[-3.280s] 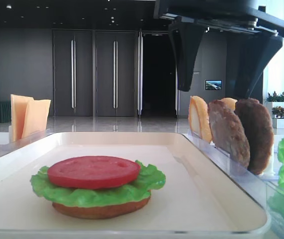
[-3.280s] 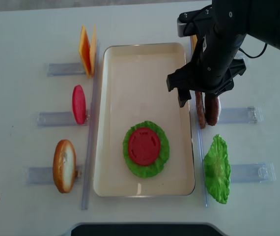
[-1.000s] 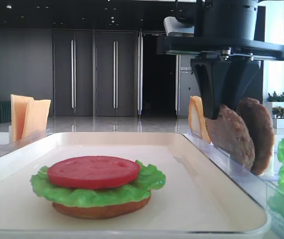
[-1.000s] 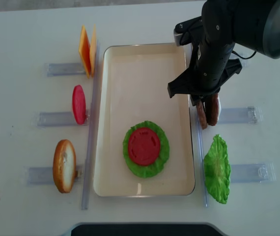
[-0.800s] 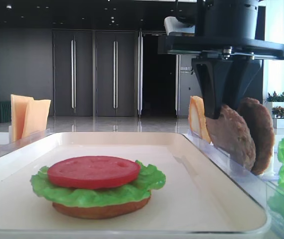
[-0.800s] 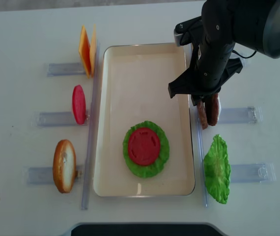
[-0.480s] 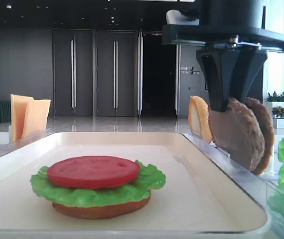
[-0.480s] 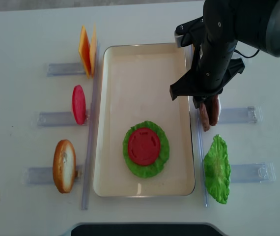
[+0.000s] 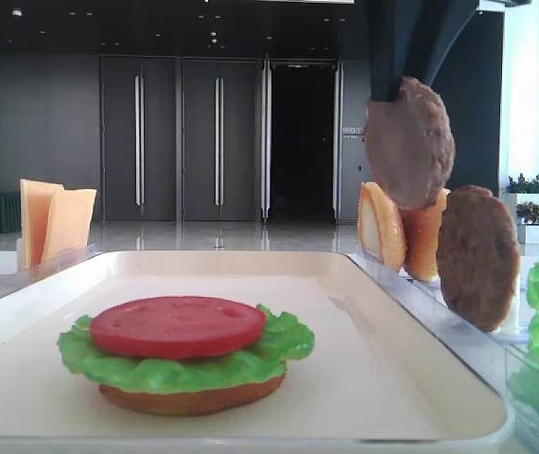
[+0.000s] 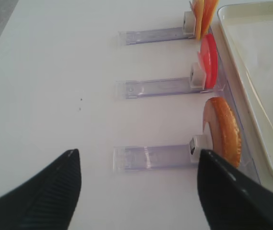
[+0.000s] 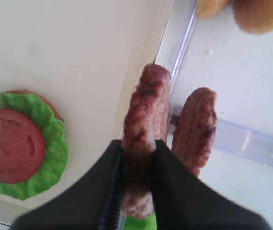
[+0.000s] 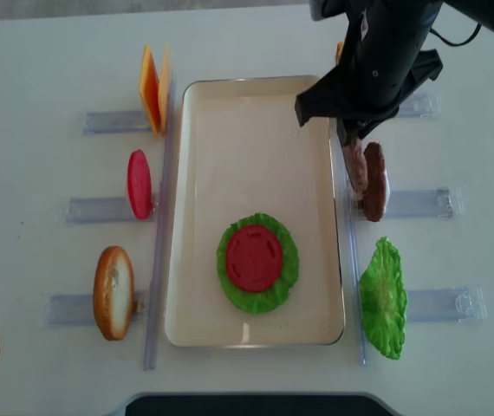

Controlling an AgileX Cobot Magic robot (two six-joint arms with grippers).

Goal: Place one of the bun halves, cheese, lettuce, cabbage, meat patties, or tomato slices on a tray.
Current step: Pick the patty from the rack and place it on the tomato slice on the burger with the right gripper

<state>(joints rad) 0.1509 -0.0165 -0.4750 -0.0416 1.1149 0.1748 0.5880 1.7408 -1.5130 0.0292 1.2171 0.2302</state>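
Observation:
My right gripper (image 11: pixel 139 144) is shut on the upper edge of the lighter greyish-brown meat patty (image 11: pixel 146 110). The patty (image 9: pixel 408 142) hangs upright in the air, clear of its holder, just outside the right rim of the cream tray (image 12: pixel 247 143). The darker patty (image 12: pixel 373 180) still stands in the clear holder beside it. On the tray lies a stack of bun half, lettuce and a tomato slice (image 12: pixel 254 257). My left gripper (image 10: pixel 137 158) stands open over bare table, left of a standing bun half (image 10: pixel 225 129).
Left of the tray, clear holders carry cheese slices (image 12: pixel 153 87), a tomato slice (image 12: pixel 139 184) and the bun half (image 12: pixel 113 290). On the right stand a lettuce leaf (image 12: pixel 383 299) and bun halves (image 9: pixel 383 222) behind the patties.
My right gripper has risen with the lighter patty, lifting it out of its holder and away from the darker patty. The left arm has not moved.

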